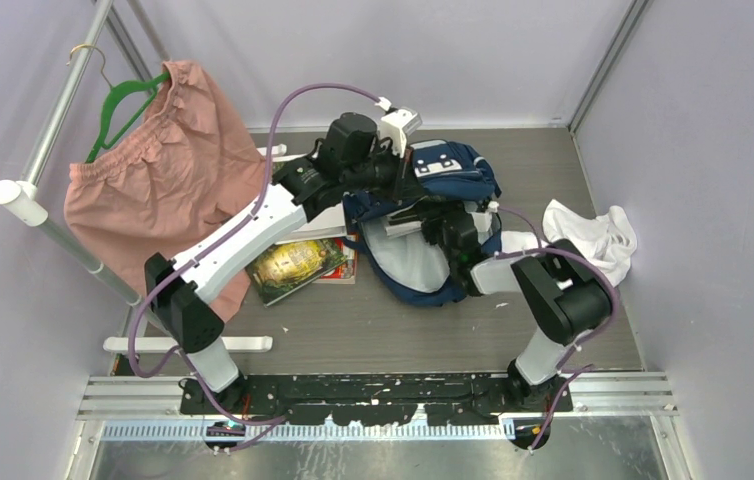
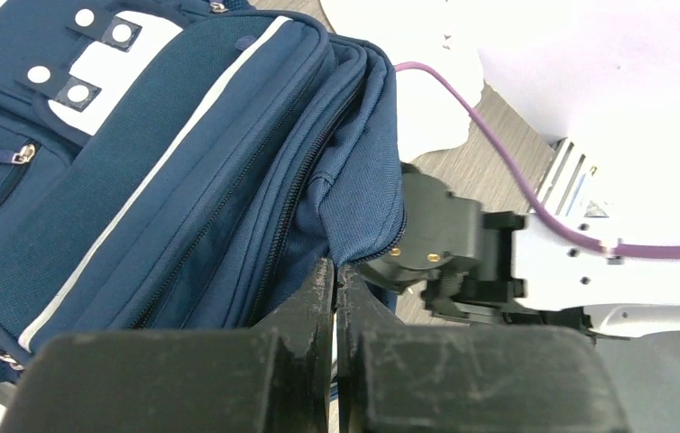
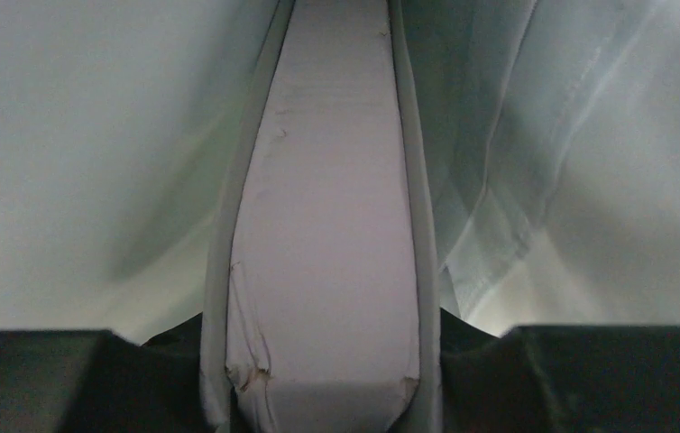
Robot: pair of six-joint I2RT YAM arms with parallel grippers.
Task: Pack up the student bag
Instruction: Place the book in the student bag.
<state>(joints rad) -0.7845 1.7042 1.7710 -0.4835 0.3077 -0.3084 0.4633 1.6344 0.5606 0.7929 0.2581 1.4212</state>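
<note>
The navy student bag lies open in the middle of the table, with its pale grey lining showing. My left gripper is shut on the bag's upper opening edge. In the left wrist view the closed fingertips pinch the blue fabric rim of the bag by the zip. My right gripper is inside the bag's mouth. In the right wrist view my right gripper is shut on a thick book, seen page-edge on, with grey lining all round it.
At least three books lie on the table left of the bag. A white cloth is crumpled at the right. Pink shorts hang on a green hanger from a rail at the left. The right arm's wrist is close to my left fingers.
</note>
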